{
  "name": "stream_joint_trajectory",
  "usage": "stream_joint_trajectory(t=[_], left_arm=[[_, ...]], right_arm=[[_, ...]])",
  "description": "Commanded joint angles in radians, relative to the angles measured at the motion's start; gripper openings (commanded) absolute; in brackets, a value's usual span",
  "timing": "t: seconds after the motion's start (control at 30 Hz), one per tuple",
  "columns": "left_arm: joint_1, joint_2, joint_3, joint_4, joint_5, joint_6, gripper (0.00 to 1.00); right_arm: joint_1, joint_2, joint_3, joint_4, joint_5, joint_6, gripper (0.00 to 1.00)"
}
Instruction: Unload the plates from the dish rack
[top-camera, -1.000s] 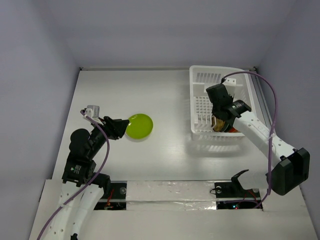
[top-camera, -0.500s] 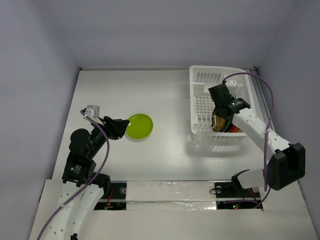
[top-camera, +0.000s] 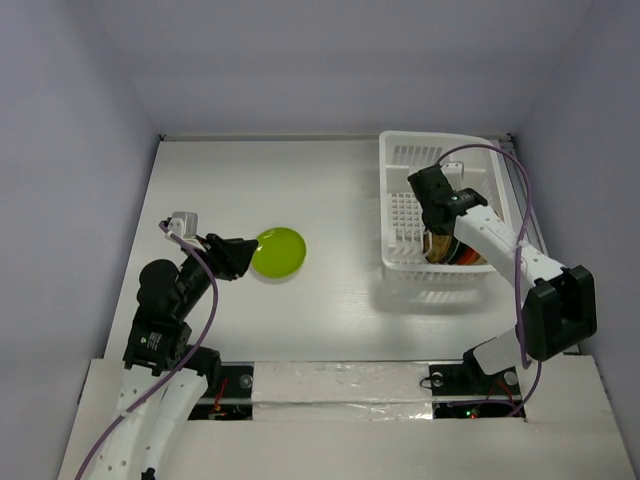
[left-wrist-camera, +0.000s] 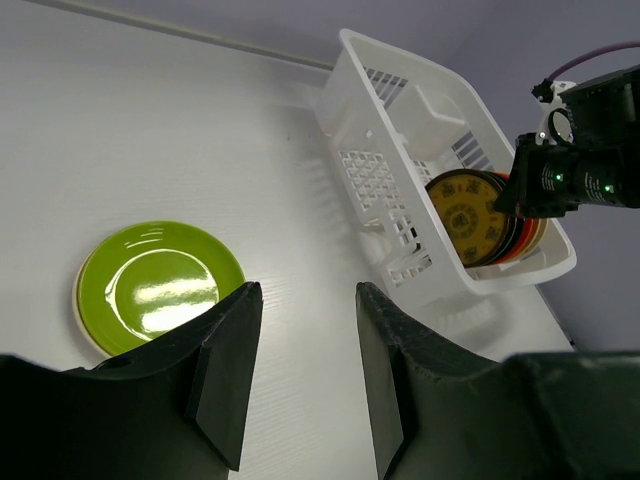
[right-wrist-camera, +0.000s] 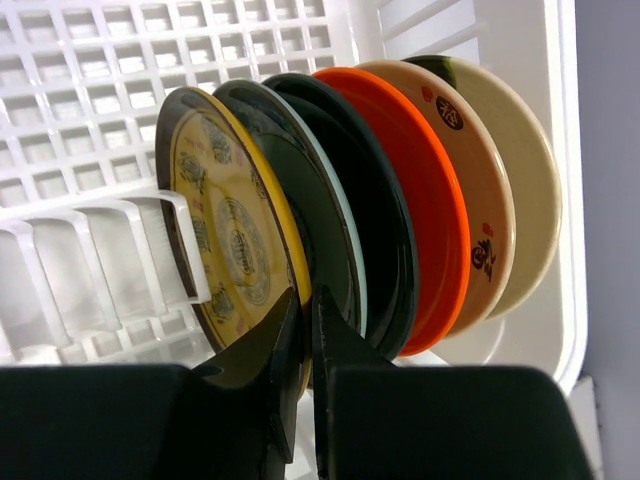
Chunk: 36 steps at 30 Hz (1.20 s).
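Observation:
The white dish rack (top-camera: 400, 152) (left-wrist-camera: 352, 62) (right-wrist-camera: 100, 60) stands at the right back of the table. Several plates stand on edge in it (top-camera: 452, 250): a yellow patterned plate (right-wrist-camera: 222, 240) (left-wrist-camera: 468, 215) in front, then a dark teal one (right-wrist-camera: 335, 225), an orange one (right-wrist-camera: 425, 190) and cream ones (right-wrist-camera: 500, 180). My right gripper (right-wrist-camera: 306, 300) (top-camera: 440, 222) reaches into the rack, its jaws pinched on the lower rim of the yellow patterned plate. A lime green plate (top-camera: 278, 252) (left-wrist-camera: 158, 285) lies flat on the table. My left gripper (left-wrist-camera: 305, 292) (top-camera: 243, 252) hovers open just beside it, holding nothing.
The rack's far half holds a raised white divider (left-wrist-camera: 432, 112). White walls close in the table at the back and both sides. The right arm's purple cable (top-camera: 520, 200) loops over the rack's right rim.
My right gripper has pushed down toward the plates and its jaws have closed from open onto the yellow plate's rim. The left arm and the green plate have not moved.

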<state>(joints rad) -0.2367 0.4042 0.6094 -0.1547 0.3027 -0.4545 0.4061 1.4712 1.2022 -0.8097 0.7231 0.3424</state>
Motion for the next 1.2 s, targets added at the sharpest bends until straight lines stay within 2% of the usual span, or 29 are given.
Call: stream_joint_trajectory(t=[0.0,0.13,0.53,0.97,1.07,1.13,1.17], left_arm=[[-0.007,-0.015,0.003,0.046,0.004,-0.003,0.39],[-0.007,-0.016,0.004,0.046,0.004,-0.003,0.39],[-0.007,-0.019,0.003,0.046,0.003,-0.003,0.39],[-0.007,-0.013,0.003,0.046,0.004,-0.007,0.4],[-0.007,-0.013,0.004,0.044,0.003,-0.006,0.41],[-0.007,-0.015,0.009,0.037,-0.004,-0.003,0.41],[-0.007,-0.013,0.007,0.038,-0.004,-0.003,0.41]], right_arm=[[-0.001,0.003,0.088,-0.063,0.048,-0.005,0.07],[-0.001,0.021,0.135,-0.115,0.076,-0.016,0.0],[0.119,0.143,0.229,-0.213,0.243,-0.002,0.0],[0.18,0.048,0.405,-0.318,0.332,0.055,0.0],[0.23,-0.007,0.416,-0.286,0.297,0.049,0.0],[0.282,-0.047,0.404,-0.199,0.27,0.031,0.0],[0.298,-0.089,0.378,-0.104,0.19,0.023,0.0]])
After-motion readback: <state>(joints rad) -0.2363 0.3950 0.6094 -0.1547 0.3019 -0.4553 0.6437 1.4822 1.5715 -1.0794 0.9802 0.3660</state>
